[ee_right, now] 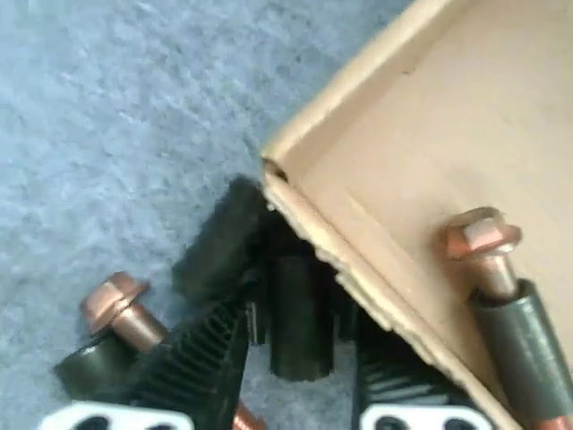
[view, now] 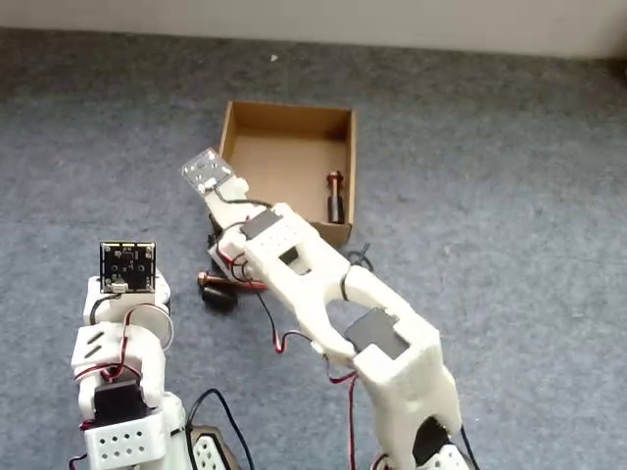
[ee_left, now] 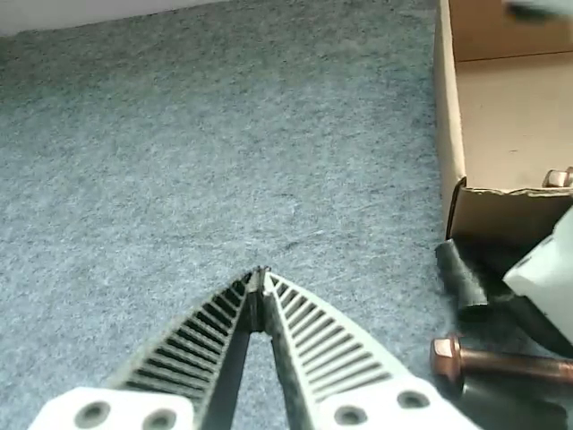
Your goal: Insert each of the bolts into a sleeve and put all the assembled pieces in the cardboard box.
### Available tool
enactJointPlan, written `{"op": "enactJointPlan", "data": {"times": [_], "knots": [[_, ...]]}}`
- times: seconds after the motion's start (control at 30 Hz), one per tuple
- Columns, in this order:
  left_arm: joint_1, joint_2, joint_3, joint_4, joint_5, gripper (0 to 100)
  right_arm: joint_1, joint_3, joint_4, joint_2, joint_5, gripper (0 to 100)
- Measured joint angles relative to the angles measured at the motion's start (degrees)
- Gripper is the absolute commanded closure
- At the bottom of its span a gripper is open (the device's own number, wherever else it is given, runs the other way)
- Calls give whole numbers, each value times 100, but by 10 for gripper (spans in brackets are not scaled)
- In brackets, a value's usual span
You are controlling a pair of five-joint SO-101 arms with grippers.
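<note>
My left arm (view: 120,367) sits folded in the lower left of the high view, its wrist pointing toward the top of the frame. The left claw (ee_left: 258,285) is closed, its ribbed fingers (ee_left: 304,345) meeting at the tips. My right arm (view: 338,308) stretches from the lower right diagonally up toward frame centre. The right claw (ee_right: 300,327) is angled downward with its fingers parted.

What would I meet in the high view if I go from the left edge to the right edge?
left arm → loose bolt on the carpet → sleeved bolt inside the cardboard box. The right arm is left out, because it stretches across several of these.
</note>
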Motion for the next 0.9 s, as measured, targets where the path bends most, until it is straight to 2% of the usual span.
{"op": "enactJointPlan", "data": {"times": [0.2,0.33,0.9], "knots": [[0,0,0,0,0,989,0,-862,800,475,0,875],[0,0,0,0,0,989,9,-1354,1204,738,0,997],[0,0,0,0,0,989,290,-2585,3508,835,9,994]]}}
